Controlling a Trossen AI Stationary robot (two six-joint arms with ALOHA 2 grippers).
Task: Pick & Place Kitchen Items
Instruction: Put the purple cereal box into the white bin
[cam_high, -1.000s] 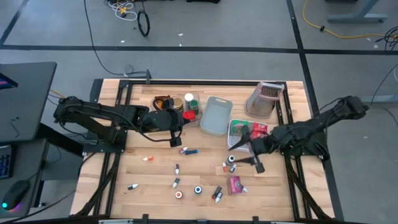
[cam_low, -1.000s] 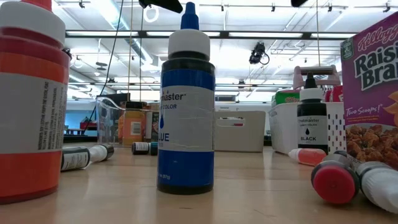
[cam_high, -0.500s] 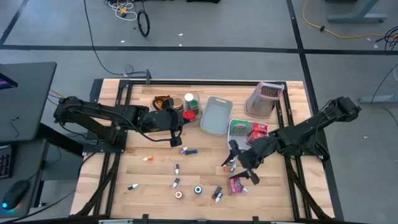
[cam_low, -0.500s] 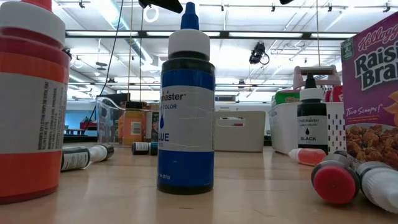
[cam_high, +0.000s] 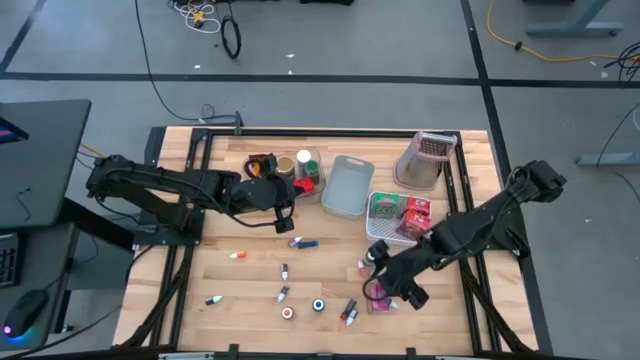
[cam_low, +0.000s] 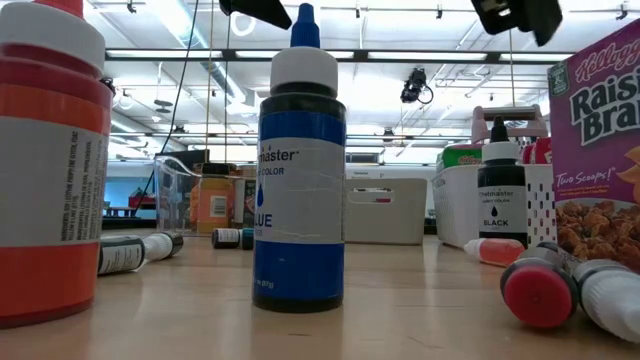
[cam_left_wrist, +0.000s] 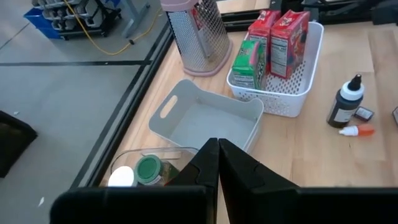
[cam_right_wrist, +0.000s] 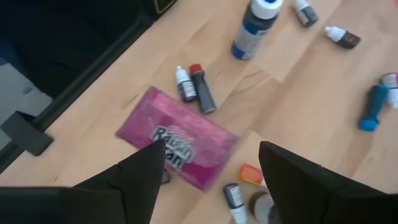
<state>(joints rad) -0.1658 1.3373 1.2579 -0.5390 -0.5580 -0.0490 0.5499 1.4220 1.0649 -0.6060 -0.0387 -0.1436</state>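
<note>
Right gripper (cam_right_wrist: 208, 177), jaws released, is hovering over pink box (cam_right_wrist: 177, 147); left gripper (cam_left_wrist: 217, 155), clenched, is waiting at table's 11 o'clock.

A basket (cam_high: 380, 228) of boxes (cam_high: 416, 211) sits right of centre in the high view, a bin (cam_high: 345, 188) to its left. Small bottles (cam_high: 283, 294) lie scattered along the lower middle, a cereal box (cam_high: 378, 298) to their right.

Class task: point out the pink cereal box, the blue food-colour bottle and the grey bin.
pink cereal box (cam_right_wrist: 180, 147), right wrist view, on its printed face.
blue food-colour bottle (cam_low: 298, 205), low view, on its label.
grey bin (cam_left_wrist: 208, 124), left wrist view, on its inner floor.
</note>
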